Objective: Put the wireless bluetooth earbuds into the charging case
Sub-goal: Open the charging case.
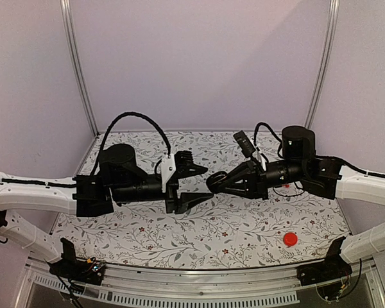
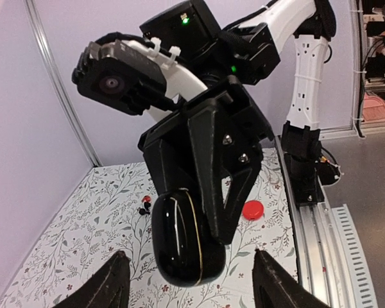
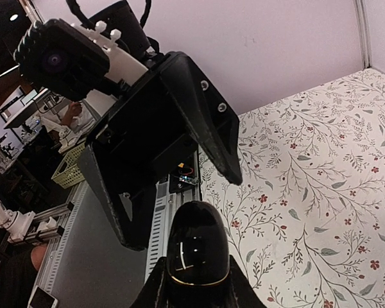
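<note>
The charging case (image 1: 216,181) is a glossy black pebble with a thin gold seam, and it looks closed. My right gripper (image 1: 213,183) is shut on it and holds it in the air over the middle of the table. In the right wrist view the case (image 3: 197,253) sticks out past my right gripper (image 3: 197,287). My left gripper (image 1: 205,183) is open wide and faces it. In the left wrist view the case (image 2: 183,237) hangs just at the tips of my left gripper (image 2: 189,258). Two small black and red earbuds (image 2: 144,205) lie on the table beyond.
A flat red disc (image 1: 290,239) lies on the floral table cover near the front right; it also shows in the left wrist view (image 2: 252,209). The metal front rail (image 1: 199,282) runs along the near edge. Walls close the back and the sides.
</note>
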You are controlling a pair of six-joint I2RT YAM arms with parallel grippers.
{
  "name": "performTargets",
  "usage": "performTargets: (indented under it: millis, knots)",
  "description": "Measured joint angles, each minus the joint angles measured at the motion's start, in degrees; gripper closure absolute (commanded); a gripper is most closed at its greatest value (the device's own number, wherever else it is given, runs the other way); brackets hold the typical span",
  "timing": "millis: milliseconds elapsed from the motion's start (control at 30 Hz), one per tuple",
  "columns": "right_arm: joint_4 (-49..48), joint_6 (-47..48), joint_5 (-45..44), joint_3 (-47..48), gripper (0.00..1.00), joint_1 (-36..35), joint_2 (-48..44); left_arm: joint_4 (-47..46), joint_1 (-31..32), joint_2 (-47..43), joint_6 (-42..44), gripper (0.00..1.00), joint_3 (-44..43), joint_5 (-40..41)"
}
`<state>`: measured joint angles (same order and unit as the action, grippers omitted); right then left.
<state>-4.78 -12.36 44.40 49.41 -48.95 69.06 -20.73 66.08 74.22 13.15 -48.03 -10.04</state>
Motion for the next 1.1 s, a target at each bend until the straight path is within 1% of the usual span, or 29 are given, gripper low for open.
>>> performTargets:
  millis: [200, 400, 867, 1100]
  knots:
    - [0.31, 4.81, -0.37, 0.0, 0.9, -0.04, -0.11, -0.83, -0.48, -1.01, -5.68, 0.4, -0.35, -4.66]
    - [1.2, 8.11, -0.39, 0.0, 0.93, -0.52, -0.11, -0.96, -0.81, 0.5, -9.57, 0.43, -1.55, -5.68]
    - [2.99, 11.19, -0.35, 0.0, 0.95, -1.64, -2.12, -0.96, -2.01, 2.1, -12.41, 0.46, -2.93, -5.66]
    - [3.65, 13.35, -0.83, 0.0, 0.97, -1.95, -2.19, -1.07, -3.23, 2.1, -14.29, 0.47, -2.93, -7.04]
